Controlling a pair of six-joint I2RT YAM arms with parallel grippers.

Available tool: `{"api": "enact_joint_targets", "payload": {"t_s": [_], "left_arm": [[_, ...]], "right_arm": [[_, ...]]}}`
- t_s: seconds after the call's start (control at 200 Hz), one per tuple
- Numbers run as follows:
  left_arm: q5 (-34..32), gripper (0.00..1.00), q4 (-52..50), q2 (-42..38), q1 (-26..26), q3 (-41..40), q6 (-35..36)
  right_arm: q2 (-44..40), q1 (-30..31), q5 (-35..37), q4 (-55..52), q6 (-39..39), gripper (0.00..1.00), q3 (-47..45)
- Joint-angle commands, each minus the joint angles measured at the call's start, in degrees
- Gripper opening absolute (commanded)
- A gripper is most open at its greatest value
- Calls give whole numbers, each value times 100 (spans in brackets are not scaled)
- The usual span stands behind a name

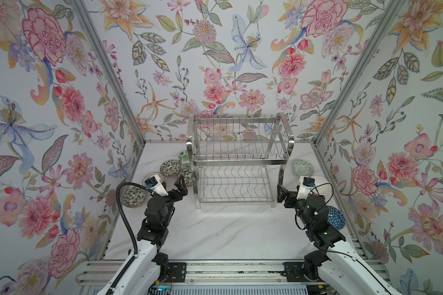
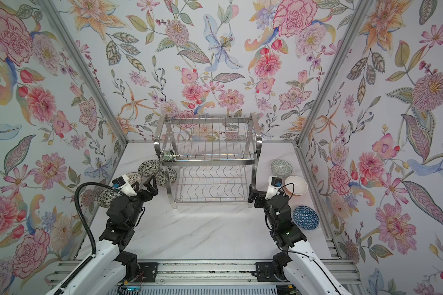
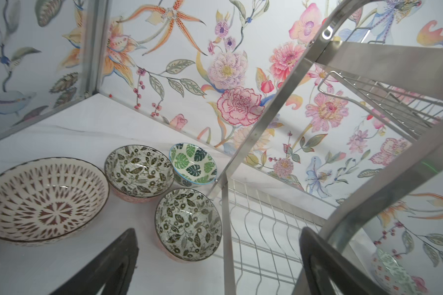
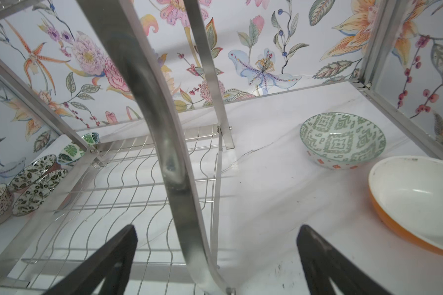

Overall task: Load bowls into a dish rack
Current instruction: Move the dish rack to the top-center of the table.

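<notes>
Hovering spread and empty, the left claw [image 1: 180, 185] sits just below the nearest black-and-white floral bowl [image 1: 189, 173] in a top view. That bowl rests mouth-up on the surface [image 1: 215, 229] beside the left leg of the dish rack [image 1: 238, 161], which holds no bowl. The right claw [image 1: 280, 194], also spread and empty, faces the rack's right leg, and the white bowl [image 1: 320, 185] lies to its right. The left arm looks better placed to pick first.

Shiny steel dish rack [image 1: 237, 158]; glossy ceramic bowls [image 3: 188, 224].

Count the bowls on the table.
8. Left of the dish rack: leaf bowl, three floral bowls, starburst bowl. Right of it: green geometric bowl, white bowl, blue bowl. Others may be hidden.
</notes>
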Motion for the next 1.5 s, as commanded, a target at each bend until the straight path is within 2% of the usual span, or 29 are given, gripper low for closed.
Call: {"api": "enact_joint_targets", "payload": {"t_s": [0.0,0.11,0.335,0.47,0.56,0.806,0.901,1.071,1.176,1.396,1.496], "left_arm": [[772,99,282,23,-41,-79,-469],[807,99,357,86,-31,-201,-499],[1057,99,288,9,-35,-182,-547],[1151,99,201,-28,-35,-211,-503],[1308,99,269,51,-42,-255,-525],[1499,99,307,289,-55,-238,-490],[1475,99,314,289,-61,-230,-481],[1523,99,261,323,-63,-131,-414],[1510,99,144,324,-78,-55,-317],[1493,99,-73,349,-129,121,-101],[1448,99,-221,398,-167,255,23]], "right_arm": [[228,374,524,23,-302,99,189],[556,475,737,414,-334,100,177],[1343,460,1061,931,-299,87,346],[1583,461,1150,1348,-267,72,346],[1730,458,1315,1465,-270,55,404],[2105,458,1466,1863,-234,44,425],[2245,454,1648,1991,-181,34,433],[2502,446,1859,2190,-131,29,519],[2683,438,2009,2260,-135,20,630],[3042,399,2234,2480,-205,16,883],[3233,305,2105,2648,-383,15,1032]]}}
